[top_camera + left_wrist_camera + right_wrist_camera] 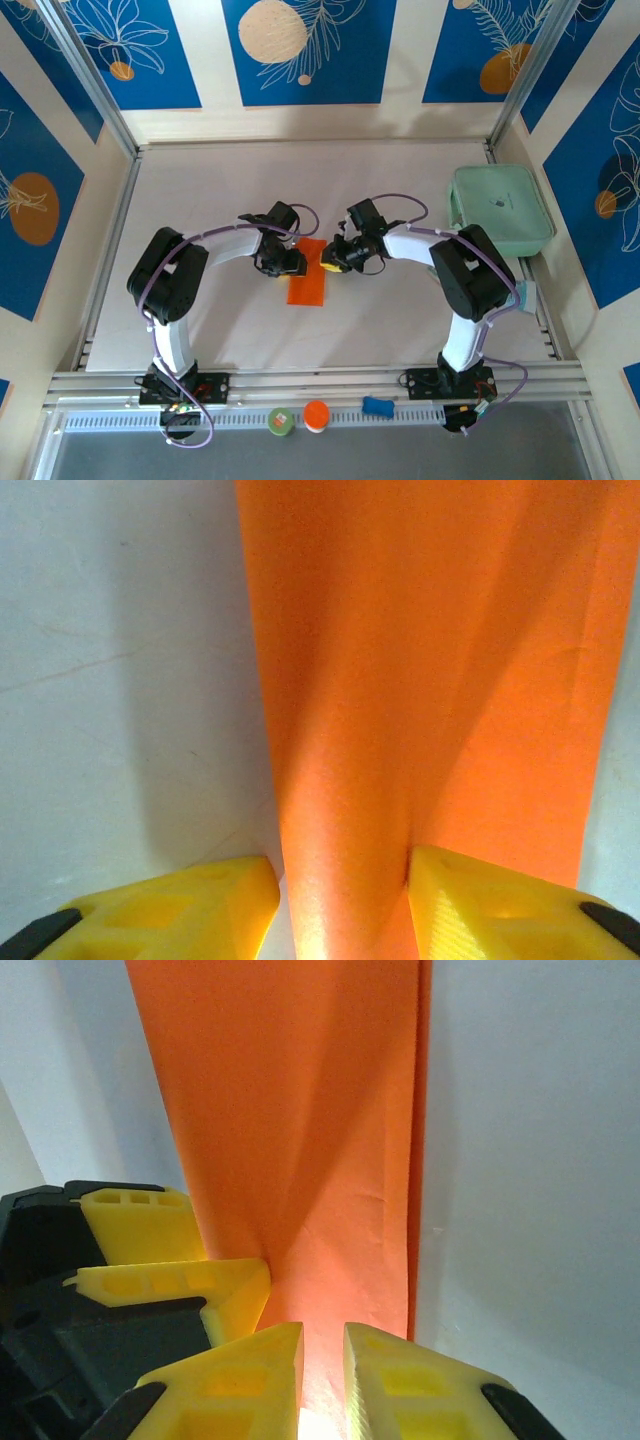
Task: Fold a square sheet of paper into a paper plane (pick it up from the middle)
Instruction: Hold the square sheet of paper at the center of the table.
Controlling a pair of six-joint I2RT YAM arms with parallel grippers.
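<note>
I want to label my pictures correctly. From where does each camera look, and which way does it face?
Top external: above, behind the arms, facing down at the table; left gripper and right gripper show.
Left wrist: on the left wrist, facing the orange paper past its own fingers.
Right wrist: on the right wrist, likewise, past its fingers.
Shared: all see the orange paper.

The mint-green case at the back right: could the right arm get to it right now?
Probably, yes: bare table lies between the right gripper and the mint-green case. But that gripper is pinching the orange paper, so it should let go first.
</note>
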